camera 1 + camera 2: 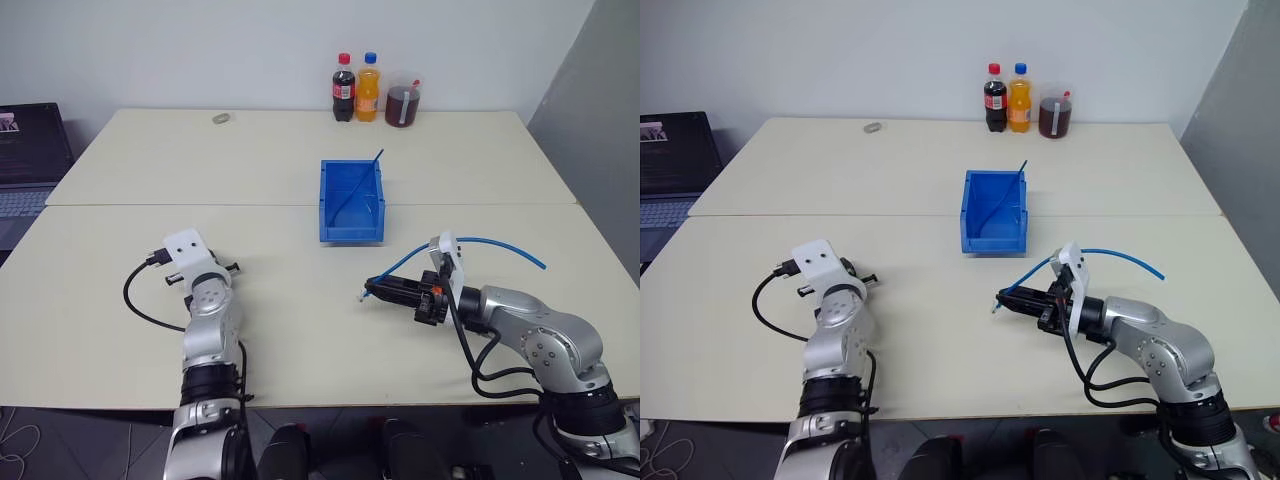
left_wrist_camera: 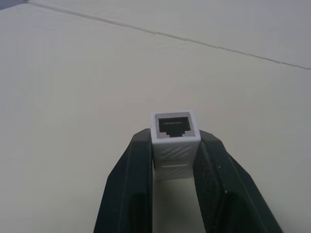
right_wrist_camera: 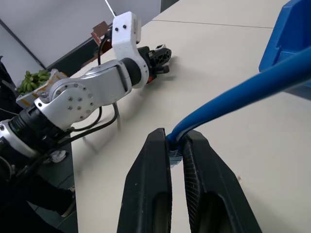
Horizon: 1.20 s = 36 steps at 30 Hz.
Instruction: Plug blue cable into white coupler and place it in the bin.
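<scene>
In the left wrist view my left gripper is shut on the white coupler, and the coupler's dark socket faces toward the wrist camera. From the head, that gripper sits low over the table's left half. My right gripper is shut on the blue cable near its plug end. The cable arcs back over the wrist to the right. Its clamped end sits between the black fingers in the right wrist view. The bin stands open-topped at the table's centre, beyond both grippers.
A thin dark wire leans inside the bin. Two bottles and a jar of dark liquid stand at the far edge, with a small grey object to their left. A laptop sits off the table's left side.
</scene>
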Each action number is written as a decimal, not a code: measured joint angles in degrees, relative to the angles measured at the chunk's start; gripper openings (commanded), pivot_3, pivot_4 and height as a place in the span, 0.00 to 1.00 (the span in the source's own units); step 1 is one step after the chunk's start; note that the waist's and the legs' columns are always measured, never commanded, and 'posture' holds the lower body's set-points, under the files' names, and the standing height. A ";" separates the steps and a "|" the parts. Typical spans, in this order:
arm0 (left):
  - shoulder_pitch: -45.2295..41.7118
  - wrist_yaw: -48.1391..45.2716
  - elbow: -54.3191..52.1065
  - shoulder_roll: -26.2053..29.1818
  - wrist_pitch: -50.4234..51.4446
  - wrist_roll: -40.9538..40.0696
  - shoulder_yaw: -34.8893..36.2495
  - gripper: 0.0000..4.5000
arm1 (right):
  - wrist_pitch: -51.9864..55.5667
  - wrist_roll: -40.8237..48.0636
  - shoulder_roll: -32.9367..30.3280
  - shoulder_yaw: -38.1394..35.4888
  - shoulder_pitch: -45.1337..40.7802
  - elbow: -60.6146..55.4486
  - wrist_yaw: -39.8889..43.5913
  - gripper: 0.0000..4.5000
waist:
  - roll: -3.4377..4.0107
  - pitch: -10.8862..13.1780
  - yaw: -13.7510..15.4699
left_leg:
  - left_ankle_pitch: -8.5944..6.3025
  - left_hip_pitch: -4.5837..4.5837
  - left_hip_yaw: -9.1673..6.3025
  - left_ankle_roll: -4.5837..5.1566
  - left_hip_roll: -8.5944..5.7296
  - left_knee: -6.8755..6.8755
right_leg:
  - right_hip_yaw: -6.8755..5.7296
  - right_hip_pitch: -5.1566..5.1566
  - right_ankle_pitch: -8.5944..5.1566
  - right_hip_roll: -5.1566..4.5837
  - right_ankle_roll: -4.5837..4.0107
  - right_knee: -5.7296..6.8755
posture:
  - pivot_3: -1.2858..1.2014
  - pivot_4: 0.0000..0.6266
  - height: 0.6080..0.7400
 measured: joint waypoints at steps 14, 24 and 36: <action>-0.77 -67.26 -0.41 26.93 -2.93 -8.74 -17.43 0.18 | -1.93 -2.96 -1.59 0.90 2.61 -4.10 -0.77 0.02 | -0.01 0.01 0.07 | 0.00 -0.05 0.01 0.00 0.03 -0.03 | -0.02 -0.03 -0.05 0.02 0.06 -0.07 | 0.52 0.24 1.00; -3.33 -88.86 -0.96 29.10 -10.16 -5.13 -31.06 0.18 | -5.79 -7.95 -3.03 4.68 4.13 -6.06 0.83 0.02 | 0.01 0.02 -0.20 | -0.01 -0.03 0.02 0.02 0.09 -0.04 | 0.00 -0.06 -0.11 0.06 0.03 -0.03 | 0.52 0.24 1.00; -5.64 -91.11 3.23 27.29 -16.81 -1.62 -32.26 0.18 | -15.24 -18.66 -0.99 12.05 -0.78 -3.26 2.83 0.02 | 0.03 -0.01 0.00 | 0.00 0.04 0.01 0.03 0.06 0.04 | 0.00 0.03 -0.14 0.04 0.14 0.01 | 0.52 0.24 1.00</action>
